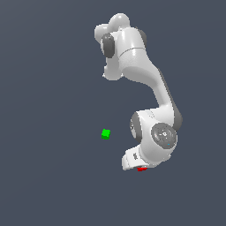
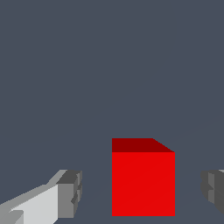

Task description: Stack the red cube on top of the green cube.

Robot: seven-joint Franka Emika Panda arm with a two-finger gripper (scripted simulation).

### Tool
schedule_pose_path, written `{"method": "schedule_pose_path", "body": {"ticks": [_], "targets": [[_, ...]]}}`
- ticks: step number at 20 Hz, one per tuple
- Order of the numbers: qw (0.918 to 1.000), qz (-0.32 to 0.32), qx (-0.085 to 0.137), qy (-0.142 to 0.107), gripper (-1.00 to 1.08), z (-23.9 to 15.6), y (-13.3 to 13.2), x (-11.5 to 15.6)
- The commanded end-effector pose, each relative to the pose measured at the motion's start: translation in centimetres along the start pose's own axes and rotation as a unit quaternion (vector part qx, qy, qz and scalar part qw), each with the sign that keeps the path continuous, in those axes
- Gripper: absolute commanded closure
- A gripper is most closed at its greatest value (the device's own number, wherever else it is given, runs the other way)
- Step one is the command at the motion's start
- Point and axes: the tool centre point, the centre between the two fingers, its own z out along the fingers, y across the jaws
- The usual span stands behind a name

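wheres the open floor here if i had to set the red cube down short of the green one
Bare surface lies all round the green cube, including the stretch between it and the gripper. The only crowded spot is under the arm, where the red cube sits between the open fingers, with gaps on both sides.
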Motion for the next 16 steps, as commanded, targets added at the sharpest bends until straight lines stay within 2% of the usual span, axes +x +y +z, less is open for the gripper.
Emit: {"method": "schedule_pose_path", "body": {"ticks": [1,9,10,16], "targets": [[1.0000,0.000,0.000,-0.001,-0.92,1.4,0.0,-0.1],[1.0000,0.000,0.000,-0.001,-0.92,2.3,0.0,0.1],[1.0000,0.000,0.000,-0.001,1.08,2.3,0.0,0.1],[1.0000,0.000,0.000,-0.001,1.08,2.3,0.0,0.1]]}}
